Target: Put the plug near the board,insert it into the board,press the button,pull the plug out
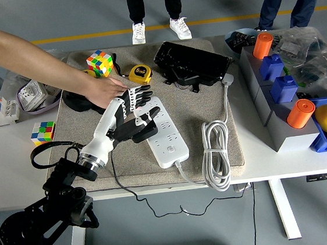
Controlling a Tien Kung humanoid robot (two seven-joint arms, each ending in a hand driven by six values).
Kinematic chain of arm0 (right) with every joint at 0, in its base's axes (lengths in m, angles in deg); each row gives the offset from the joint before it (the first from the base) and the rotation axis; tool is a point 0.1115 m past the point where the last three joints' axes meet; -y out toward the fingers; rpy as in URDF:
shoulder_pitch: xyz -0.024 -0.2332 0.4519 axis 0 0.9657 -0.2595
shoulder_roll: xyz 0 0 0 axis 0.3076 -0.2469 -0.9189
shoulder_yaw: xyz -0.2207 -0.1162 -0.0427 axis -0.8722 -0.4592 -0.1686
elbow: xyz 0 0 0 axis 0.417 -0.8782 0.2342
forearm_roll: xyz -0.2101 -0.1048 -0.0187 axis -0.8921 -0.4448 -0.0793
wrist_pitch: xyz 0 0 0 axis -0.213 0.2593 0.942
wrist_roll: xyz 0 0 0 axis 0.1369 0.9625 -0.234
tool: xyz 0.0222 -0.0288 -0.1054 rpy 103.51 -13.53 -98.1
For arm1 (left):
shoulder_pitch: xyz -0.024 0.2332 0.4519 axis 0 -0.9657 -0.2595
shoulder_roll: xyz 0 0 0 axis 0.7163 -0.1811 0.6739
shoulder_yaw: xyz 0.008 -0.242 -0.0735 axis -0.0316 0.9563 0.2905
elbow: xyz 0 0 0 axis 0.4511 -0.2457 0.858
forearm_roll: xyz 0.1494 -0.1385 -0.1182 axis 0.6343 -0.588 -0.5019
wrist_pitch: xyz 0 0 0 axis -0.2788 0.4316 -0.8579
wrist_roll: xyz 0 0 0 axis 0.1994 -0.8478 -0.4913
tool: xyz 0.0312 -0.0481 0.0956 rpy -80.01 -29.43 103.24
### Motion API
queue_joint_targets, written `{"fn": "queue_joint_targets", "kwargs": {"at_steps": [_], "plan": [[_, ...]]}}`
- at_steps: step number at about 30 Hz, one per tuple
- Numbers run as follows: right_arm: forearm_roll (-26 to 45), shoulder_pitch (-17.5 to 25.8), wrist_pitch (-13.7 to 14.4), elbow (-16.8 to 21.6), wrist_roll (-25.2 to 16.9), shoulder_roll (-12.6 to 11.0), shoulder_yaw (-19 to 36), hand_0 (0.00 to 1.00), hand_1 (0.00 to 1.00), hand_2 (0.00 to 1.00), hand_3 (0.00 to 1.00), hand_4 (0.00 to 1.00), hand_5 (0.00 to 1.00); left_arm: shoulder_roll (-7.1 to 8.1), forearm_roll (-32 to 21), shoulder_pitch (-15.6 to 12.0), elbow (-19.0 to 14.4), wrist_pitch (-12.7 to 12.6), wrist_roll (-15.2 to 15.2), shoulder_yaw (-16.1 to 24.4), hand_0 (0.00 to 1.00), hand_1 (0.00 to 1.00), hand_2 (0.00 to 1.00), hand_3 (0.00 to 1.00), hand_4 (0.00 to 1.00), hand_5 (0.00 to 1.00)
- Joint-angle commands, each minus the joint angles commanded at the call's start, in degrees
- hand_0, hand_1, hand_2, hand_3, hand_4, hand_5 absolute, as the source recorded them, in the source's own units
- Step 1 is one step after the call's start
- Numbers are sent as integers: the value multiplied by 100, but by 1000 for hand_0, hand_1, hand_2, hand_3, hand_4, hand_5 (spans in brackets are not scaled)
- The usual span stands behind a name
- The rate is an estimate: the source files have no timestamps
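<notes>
The left robot hand [134, 111] is seen over the far-left end of the white power strip [163, 132], fingers [142, 95] nearly straight with the thumb held out apart from them. Something dark looks to be under there, but whether it's the plug can't be told — the hand covers it. The right robot hand isn't in the shot at all.

A person's hand [103, 91] is laid flat right at the robot's fingertips, touching or nearly so, reaching in from the table's left side. The strip sits diagonally on the beige mat [190, 96], its coiled white cable [216, 154] bunched toward the near edge.

What could go wrong: the strip isn't fixed down, so a sideways push could slide it instead of seating anything. The person's hand could get nudged or pinched too, being that close. And a thin black wire [123, 182] trails near the wrist toward the near edge — easily snagged.
</notes>
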Motion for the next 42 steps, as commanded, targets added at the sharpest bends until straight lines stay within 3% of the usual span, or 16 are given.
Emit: {"fn": "queue_joint_targets", "kwargs": {"at_steps": [2,3,8,9,14,15,19,20,21,26,28,31,36,42], "plan": [[0,3,-3,1,6,-3,-22,603,606,554,547,756,237,14,141,-11,-48,6,-72,15,755,727,760,781,897,431],[-2,3,-2,2,7,-4,-29,603,606,554,547,756,238,21,196,-10,-68,-7,-90,21,383,422,549,749,898,425],[4,12,0,-1,11,-21,-58,603,606,554,547,756,238,70,730,-12,-242,-106,-178,65,383,422,549,749,898,425],[2,17,0,0,14,-26,-57,602,605,554,546,755,240,95,894,-15,-321,-71,-270,87,212,173,377,658,834,232],[-1,44,-1,-3,31,-41,-85,602,605,554,546,755,240,215,1909,-2,-767,171,-852,155,212,173,377,658,834,232],[3,46,-1,-6,30,-42,-89,602,605,555,546,754,240,225,2021,2,-802,184,-892,153,102,84,226,681,748,176],[27,54,-3,-31,32,-35,-107,602,605,555,546,754,240,257,2453,34,-966,526,-1341,149,102,84,226,681,748,176],[27,58,-3,-31,32,-34,-106,602,605,555,546,754,240,265,2539,46,-992,722,-1555,139,102,84,226,681,748,176],[28,61,-3,-30,31,-34,-106,602,606,555,547,756,240,269,2584,51,-1008,862,-1710,133,57,33,145,873,760,2],[18,56,-4,-29,44,-24,-87,602,606,555,547,756,240,294,2862,128,-1105,1725,-2692,24,57,33,145,873,760,2],[18,56,-4,-32,45,-16,-74,602,606,555,546,754,243,288,3000,172,-1168,2164,-3213,4,52,37,138,928,764,2],[24,58,-3,-38,44,-11,-68,602,606,555,546,754,243,256,3134,234,-1165,2594,-3834,-41,52,37,138,928,764,2],[24,59,0,-34,38,-5,-60,602,606,555,546,753,243,200,3222,271,-1018,2753,-4133,-137,47,40,137,918,768,2],[18,59,6,-25,25,-7,-53,600,606,554,546,753,244,191,3230,264,-937,2803,-4159,-194,47,41,137,916,771,2]]}}
